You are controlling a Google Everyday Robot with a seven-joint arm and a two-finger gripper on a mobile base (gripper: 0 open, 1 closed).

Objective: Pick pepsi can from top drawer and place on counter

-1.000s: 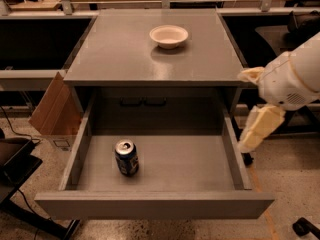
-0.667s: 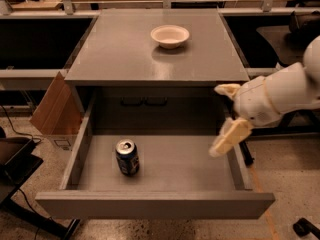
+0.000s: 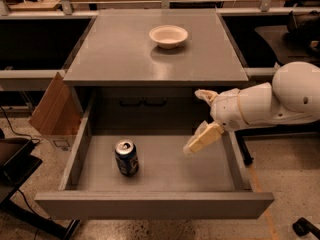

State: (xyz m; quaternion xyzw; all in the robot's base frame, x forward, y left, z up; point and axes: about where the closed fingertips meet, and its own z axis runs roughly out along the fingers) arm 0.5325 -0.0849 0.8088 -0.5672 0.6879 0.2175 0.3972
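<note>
We see the top drawer (image 3: 155, 205) open, with the pepsi can (image 3: 126, 158) upright on its floor, left of centre and toward the near side, touching no wall. The gripper (image 3: 199, 118) sits over the drawer's right half, fingers spread with nothing between them (well right of the can, no contact). The white arm (image 3: 270, 101) comes in from the right. The counter (image 3: 120, 54) carries a white bowl (image 3: 168, 36) toward its far edge. Cardboard (image 3: 52, 109) leans at the cabinet's left.
</note>
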